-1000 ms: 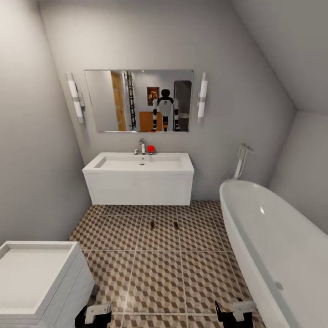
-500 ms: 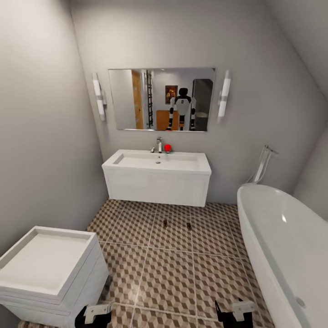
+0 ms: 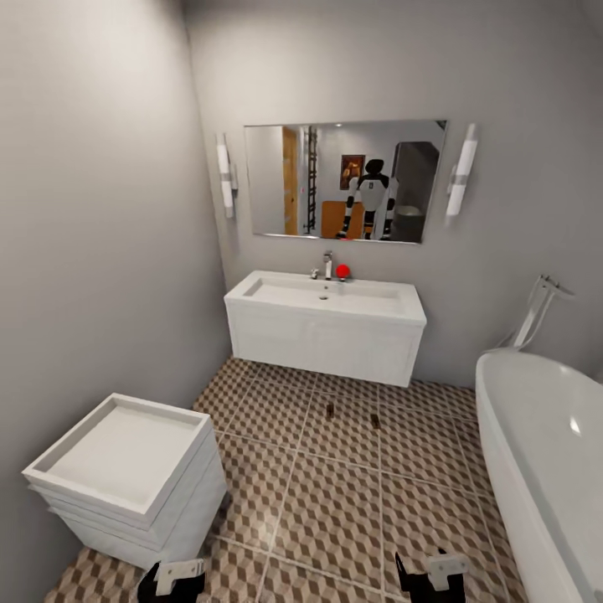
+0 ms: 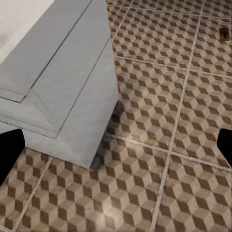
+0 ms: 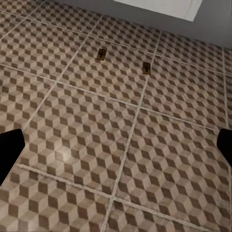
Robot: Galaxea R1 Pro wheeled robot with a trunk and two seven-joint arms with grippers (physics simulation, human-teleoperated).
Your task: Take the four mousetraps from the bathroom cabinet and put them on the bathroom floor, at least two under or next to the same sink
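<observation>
A: Two mousetraps down so far, both on the bathroom floor (image 3: 335, 511) just in front of the sink (image 3: 327, 295): one mousetrap (image 3: 330, 410), the second mousetrap (image 3: 374, 420) just beside it, apart, not touching.

B: So halfway, I'd say. Other two presumably in the cabinet, which looks to be the orange-brown thing reflected in the mirror (image 3: 345, 180) above the sink, i.e. behind the robot.

A: Agreed. Next move prob calls for turning the base round and driving away from the sink to that cabinet.

B: Hands?

A: Left hand (image 3: 172, 578) and right hand (image 3: 431, 574) hang low, w/ nothing between the fingers. In the wrist views the dark fingertips sit at opposite edges, so both spread wide, released.

B: Trap orientation?

A: Long axes run roughly toward the sink front, more or less parallel. Too small to tell which end carries the wire.

B: Other stuff?

A: White drawer unit (image 3: 126, 469) well off from the sink, bathtub (image 3: 544, 452) on its other side.
</observation>
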